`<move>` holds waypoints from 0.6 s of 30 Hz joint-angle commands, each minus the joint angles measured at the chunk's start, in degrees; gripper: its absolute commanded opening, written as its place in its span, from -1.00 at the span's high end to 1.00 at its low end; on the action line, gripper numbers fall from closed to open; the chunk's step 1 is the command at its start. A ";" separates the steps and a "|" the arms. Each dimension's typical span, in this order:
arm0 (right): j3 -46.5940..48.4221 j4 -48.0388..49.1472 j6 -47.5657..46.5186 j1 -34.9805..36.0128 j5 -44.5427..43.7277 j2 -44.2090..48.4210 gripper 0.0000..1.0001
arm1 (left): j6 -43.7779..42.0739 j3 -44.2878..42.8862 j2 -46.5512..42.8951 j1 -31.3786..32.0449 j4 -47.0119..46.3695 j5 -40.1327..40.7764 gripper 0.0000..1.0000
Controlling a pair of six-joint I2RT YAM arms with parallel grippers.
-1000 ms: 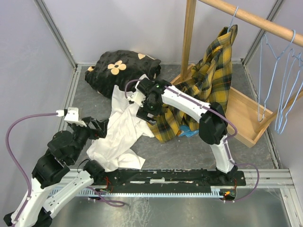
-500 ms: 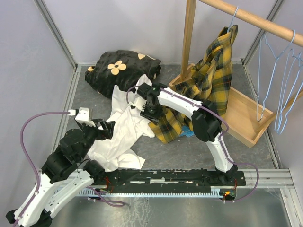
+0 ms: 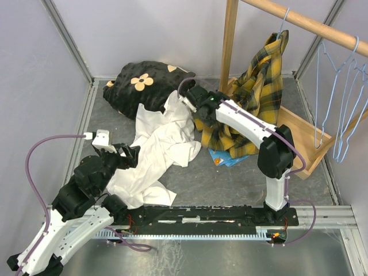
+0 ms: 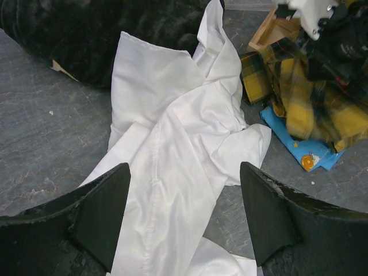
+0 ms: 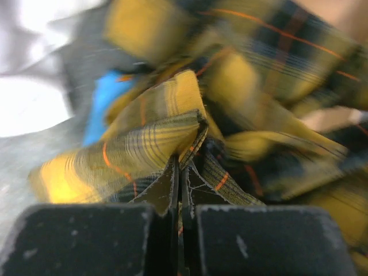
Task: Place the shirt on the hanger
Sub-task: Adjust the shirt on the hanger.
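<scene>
Yellow-and-black plaid shirt (image 3: 261, 86); pale-blue hanger (image 3: 285, 17); white garment (image 3: 164, 144); black, cream-flowered cloth (image 3: 144, 80)

Two arms, left arm (image 3: 75, 198) and right arm (image 3: 241, 118), in white shell links with bulky black joint housings. Purple cable (image 3: 40, 161) looping off a white wrist block left of the black base plate (image 3: 213, 217), another running above it. Red and orange wiring (image 3: 279, 234) at that plate's right end. Left gripper (image 4: 184, 172) fingers (image 4: 98, 213) matte black, broad, scuffed pale along the edges.
</scene>
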State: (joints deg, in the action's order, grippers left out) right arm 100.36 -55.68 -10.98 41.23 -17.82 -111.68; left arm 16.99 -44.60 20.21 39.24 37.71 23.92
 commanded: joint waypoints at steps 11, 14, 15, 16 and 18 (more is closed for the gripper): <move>11.41 0.43 6.42 -4.16 -23.96 -4.57 -0.48 | 1.41 0.20 1.26 -0.22 -2.76 1.91 -0.65; 10.17 2.04 3.92 -4.29 -16.34 -3.47 -0.68 | 1.46 0.21 1.16 -0.22 -2.82 2.05 -0.65; 9.33 3.12 2.55 -4.26 -13.05 -2.74 -0.74 | 1.46 0.26 1.13 -0.22 -2.80 2.04 -0.65; 8.76 3.81 1.80 -4.30 -10.24 -2.29 -0.78 | 1.46 0.22 1.15 -0.22 -2.82 2.01 -0.65; 8.94 3.94 0.84 -4.34 -5.70 -2.44 -0.81 | 1.44 0.26 1.15 -0.24 -2.76 2.03 -0.65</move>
State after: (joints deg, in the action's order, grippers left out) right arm 109.56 -54.63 -7.31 36.99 -34.46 -116.44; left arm 16.99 -44.58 21.12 39.24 37.54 24.99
